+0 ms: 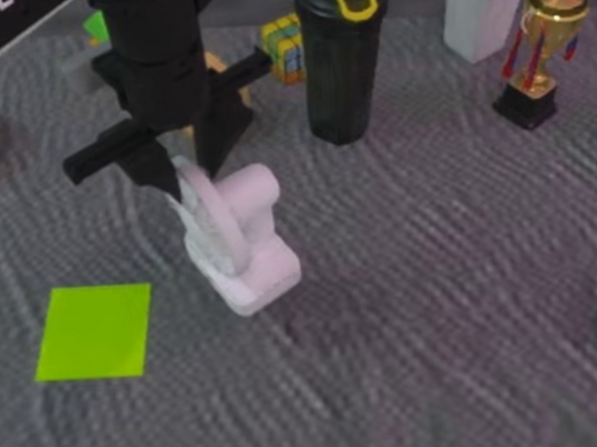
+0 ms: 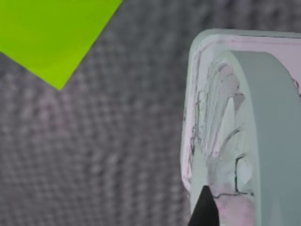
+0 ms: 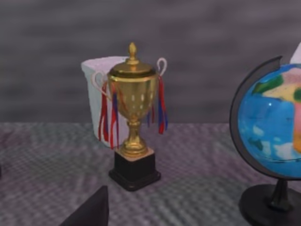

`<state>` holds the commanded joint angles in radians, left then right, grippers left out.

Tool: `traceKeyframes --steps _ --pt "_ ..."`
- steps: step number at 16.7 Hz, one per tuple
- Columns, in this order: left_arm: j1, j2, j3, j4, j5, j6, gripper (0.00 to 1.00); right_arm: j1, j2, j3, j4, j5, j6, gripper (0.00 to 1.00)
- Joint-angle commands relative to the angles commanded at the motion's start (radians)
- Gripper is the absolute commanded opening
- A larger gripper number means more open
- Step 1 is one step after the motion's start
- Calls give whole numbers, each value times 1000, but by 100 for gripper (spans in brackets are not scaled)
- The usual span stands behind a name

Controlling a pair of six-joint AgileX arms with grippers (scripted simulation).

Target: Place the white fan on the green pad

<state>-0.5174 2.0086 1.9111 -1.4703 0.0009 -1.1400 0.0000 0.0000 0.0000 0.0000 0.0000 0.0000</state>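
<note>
The fan is held up off the table, its grilled head between the left gripper fingers, which look narrowed around the rim. The pad lies flat toward the table's front left corner, well apart from the fan. To do this step well, I judge the grip should stay firm, the fan kept upright, and its base carried clear of the cloth. The right gripper does not show from above; its fingers cannot be judged. A trophy stands at the back right.
</note>
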Motion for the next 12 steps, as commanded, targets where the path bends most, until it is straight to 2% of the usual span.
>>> traceKeyframes --steps 2,5,12 --pt "8 -8 -12 1 0 -15 0 0 0 0 0 0 0 100" --pt "61 -62 -83 11 -2 -113 0 0 0 0 0 0 0 100" --pt "261 -278 -367 58 -9 -520 0 0 0 0 0 0 0 100"
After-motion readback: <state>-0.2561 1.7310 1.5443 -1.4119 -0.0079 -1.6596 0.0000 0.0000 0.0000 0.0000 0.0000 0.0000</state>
